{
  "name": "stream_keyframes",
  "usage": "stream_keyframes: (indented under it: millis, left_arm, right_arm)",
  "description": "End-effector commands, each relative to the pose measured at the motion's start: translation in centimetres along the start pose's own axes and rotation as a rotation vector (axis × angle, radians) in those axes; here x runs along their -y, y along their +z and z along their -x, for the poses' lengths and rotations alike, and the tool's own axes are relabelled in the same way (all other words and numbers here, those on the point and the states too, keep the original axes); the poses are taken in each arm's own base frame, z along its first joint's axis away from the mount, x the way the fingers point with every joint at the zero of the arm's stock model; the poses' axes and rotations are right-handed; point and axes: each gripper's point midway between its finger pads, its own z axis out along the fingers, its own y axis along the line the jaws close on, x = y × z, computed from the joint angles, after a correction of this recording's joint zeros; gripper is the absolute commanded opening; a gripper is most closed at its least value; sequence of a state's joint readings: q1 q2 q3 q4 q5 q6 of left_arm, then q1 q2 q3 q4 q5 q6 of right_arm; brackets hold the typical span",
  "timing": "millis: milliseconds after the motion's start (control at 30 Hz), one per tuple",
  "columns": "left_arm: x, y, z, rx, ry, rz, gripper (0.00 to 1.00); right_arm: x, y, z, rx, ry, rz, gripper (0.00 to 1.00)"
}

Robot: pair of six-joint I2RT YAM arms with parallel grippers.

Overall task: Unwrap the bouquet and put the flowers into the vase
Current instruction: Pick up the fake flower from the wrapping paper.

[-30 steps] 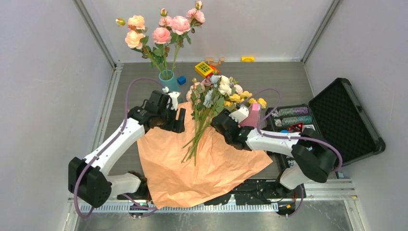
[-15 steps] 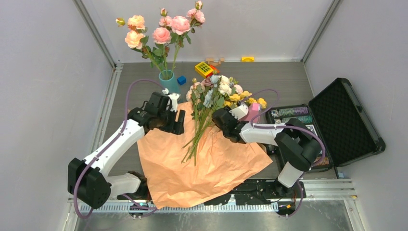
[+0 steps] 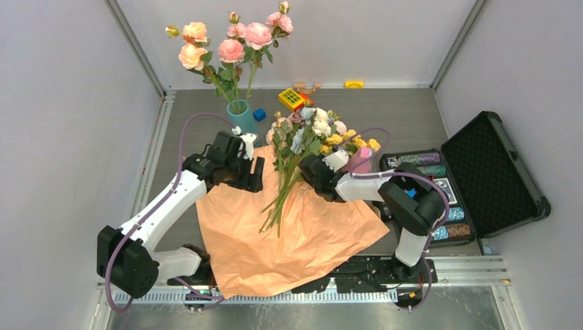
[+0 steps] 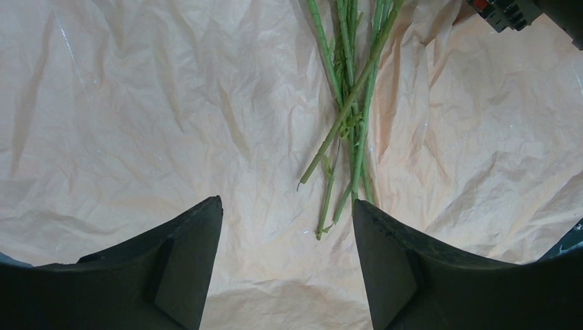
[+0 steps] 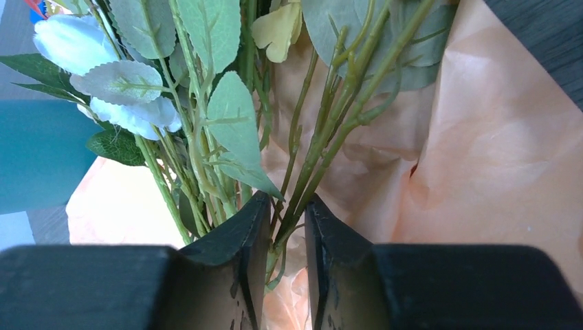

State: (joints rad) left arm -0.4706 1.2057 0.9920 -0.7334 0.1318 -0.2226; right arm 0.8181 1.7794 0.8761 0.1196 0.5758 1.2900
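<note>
Both arms [image 3: 168, 199] extended; left hand [image 4: 287, 203] agape, right hand [image 5: 289, 199] pinching flowers [image 5: 230, 117].

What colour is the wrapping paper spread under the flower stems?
Tan-orange, crinkled; the paper shows best in the left wrist view.

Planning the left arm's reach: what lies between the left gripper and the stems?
Only bare crinkled paper, in the left wrist view; the stems end ahead of the open left gripper.
</note>
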Motion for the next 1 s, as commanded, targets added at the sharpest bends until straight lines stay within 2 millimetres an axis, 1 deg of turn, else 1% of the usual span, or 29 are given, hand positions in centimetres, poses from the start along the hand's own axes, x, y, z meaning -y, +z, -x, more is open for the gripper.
stream_keyframes:
  millis: [0,267,400,500,667,733,767,800,900,933,967]
  left_arm:
    - [-0.2,-0.2,0.2,0.012,0.014,0.004,0.72]
    - [-0.3,-0.2,0.3,0.013,0.014,0.009,0.71]
    - [-0.3,-0.3,0.2,0.013,0.014,0.012,0.72]
    - [-0.4,-0.4,0.2,0.016,0.015,0.016,0.72]
    - [-0.5,-0.5,0.3,0.022,0.016,0.022,0.71]
    - [-0.6,-0.6,0.3,0.027,0.017,0.028,0.71]
    - [-0.7,-0.6,0.3,0.028,0.017,0.031,0.71]
    - [-0.7,-0.7,0.4,0.033,0.017,0.035,0.71]
    - [-0.9,-0.8,0.4,0.042,0.018,0.045,0.71]
    - [-1.0,-0.9,0.5,0.046,0.018,0.048,0.71]
    - [-1.0,-1.0,0.5,0.05,0.019,0.053,0.71]
  right_arm:
    - [-2.0,0.0,1.0,0.038,0.051,0.043,0.26]
    - [-1.5,-0.6,2.2,0.077,0.071,0.026,0.11]
    - [-1.4,-1.4,2.9,0.089,0.125,0.033,0.05]
    - [-1.9,-2.3,3.7,0.099,0.159,0.054,0.01]
    - [-2.5,-3.6,5.1,0.122,0.175,0.075,0.0]
    - [-2.8,-4.5,5.9,0.132,0.196,0.094,0.0]
    - [-2.6,-4.7,6.0,0.134,0.197,0.094,0.0]
    - [-2.8,-5.1,6.5,0.141,0.204,0.106,0.0]
    - [-2.8,-6.0,7.4,0.161,0.191,0.114,0.0]
    - [-3.1,-6.6,8.1,0.175,0.19,0.125,0.0]
    - [-2.9,-6.8,8.4,0.188,0.185,0.121,0.0]
